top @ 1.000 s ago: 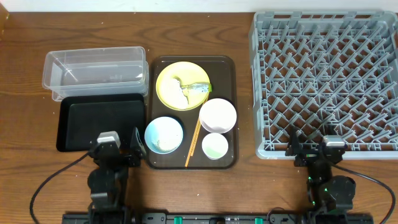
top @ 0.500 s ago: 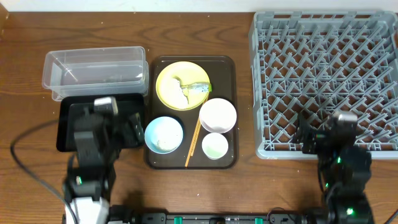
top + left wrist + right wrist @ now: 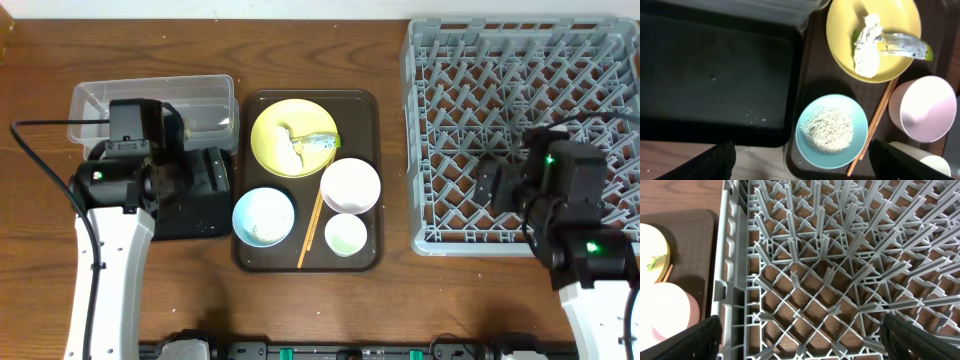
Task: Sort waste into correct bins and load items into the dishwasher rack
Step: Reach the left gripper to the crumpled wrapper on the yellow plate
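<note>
On the middle of the table, seen from overhead with 12 o'clock at the far edge, a dark brown serving tray (image 3: 362, 110) carries all the dishes. The yellow plate (image 3: 842, 25) at its 12 o'clock end holds a crumpled white tissue (image 3: 866, 47) and, touching it, a green-and-yellow wrapper (image 3: 902, 45). The blue bowl (image 3: 860, 132) at 8 o'clock contains a mound of rice (image 3: 830, 130). The white bowl (image 3: 350, 185) sits at 3 o'clock and the small cup (image 3: 346, 235) at 5 o'clock. The chopsticks (image 3: 309, 232) lie between the blue bowl and the cup. At 9 o'clock from the serving tray lies the black tray (image 3: 710, 65), its floor dotted with a few white specks, and the clear tub (image 3: 200, 100) is at 12 o'clock from it. The grey rack (image 3: 560, 90) stands at 3 o'clock. The left gripper (image 3: 802, 146) hangs over the black tray's 3 o'clock edge and the right gripper (image 3: 800, 325) over the rack. Both have their fingers spread wide and grasp nothing.
</note>
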Tool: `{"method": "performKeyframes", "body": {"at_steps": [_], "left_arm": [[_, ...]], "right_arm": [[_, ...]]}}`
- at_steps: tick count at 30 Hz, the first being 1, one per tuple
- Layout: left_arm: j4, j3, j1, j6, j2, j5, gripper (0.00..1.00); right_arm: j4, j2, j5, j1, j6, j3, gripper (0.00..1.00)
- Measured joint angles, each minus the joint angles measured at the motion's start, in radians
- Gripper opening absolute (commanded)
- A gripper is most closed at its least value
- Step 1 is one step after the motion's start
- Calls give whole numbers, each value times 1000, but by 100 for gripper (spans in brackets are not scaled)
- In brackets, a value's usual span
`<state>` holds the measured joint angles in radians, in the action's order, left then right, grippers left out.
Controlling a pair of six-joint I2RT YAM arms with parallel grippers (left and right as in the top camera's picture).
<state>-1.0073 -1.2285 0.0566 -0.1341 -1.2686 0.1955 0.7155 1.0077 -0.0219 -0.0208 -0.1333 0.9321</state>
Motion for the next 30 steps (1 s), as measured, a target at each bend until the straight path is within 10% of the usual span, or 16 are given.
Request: {"method": "performKeyframes", "body": {"at_steps": [30], "left_arm": [[509,-4,-289,-5,-569,72,77]], "right_arm": [[9,12,3,0,0,2,99]]}}
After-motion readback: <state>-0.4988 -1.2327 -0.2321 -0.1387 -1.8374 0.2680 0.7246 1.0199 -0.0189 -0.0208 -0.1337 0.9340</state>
